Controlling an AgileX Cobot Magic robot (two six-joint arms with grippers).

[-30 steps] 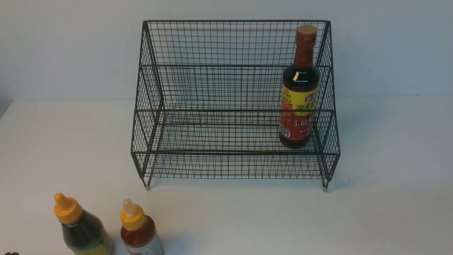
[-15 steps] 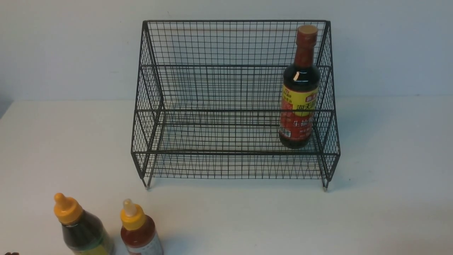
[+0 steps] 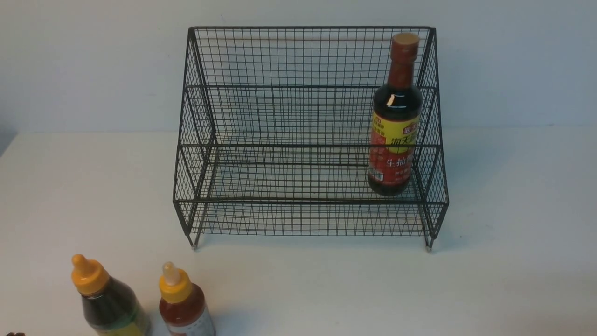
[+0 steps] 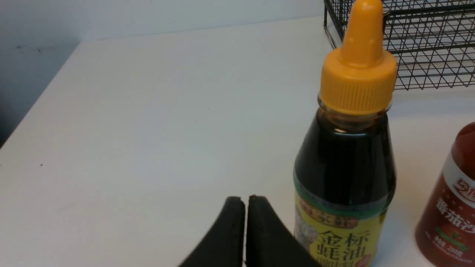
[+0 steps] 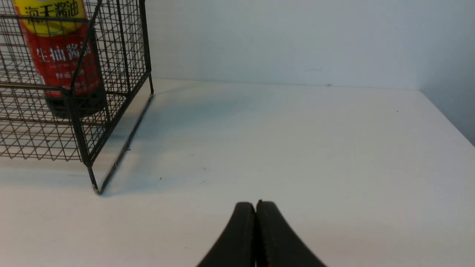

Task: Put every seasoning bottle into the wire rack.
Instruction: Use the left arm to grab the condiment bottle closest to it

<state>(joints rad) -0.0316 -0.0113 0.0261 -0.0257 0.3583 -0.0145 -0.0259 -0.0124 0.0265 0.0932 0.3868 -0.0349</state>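
The black wire rack (image 3: 308, 144) stands at the back middle of the white table. The tall soy bottle (image 3: 395, 116) stands upright on its lower tier at the right end, also seen behind the mesh as the soy bottle (image 5: 63, 59). Two small squeeze bottles stand at the front left: the dark one (image 3: 109, 303) and the red one (image 3: 184, 303). In the left wrist view my left gripper (image 4: 245, 200) is shut and empty, just beside the dark bottle (image 4: 349, 167); the red bottle (image 4: 451, 200) is beyond it. My right gripper (image 5: 255, 204) is shut and empty, over bare table to the right of the rack (image 5: 85, 122).
A pale wall rises behind the table. The table's left edge (image 4: 33, 111) and right edge (image 5: 445, 115) show in the wrist views. A small dark tip of the left arm (image 3: 14, 334) shows at the front view's lower left corner.
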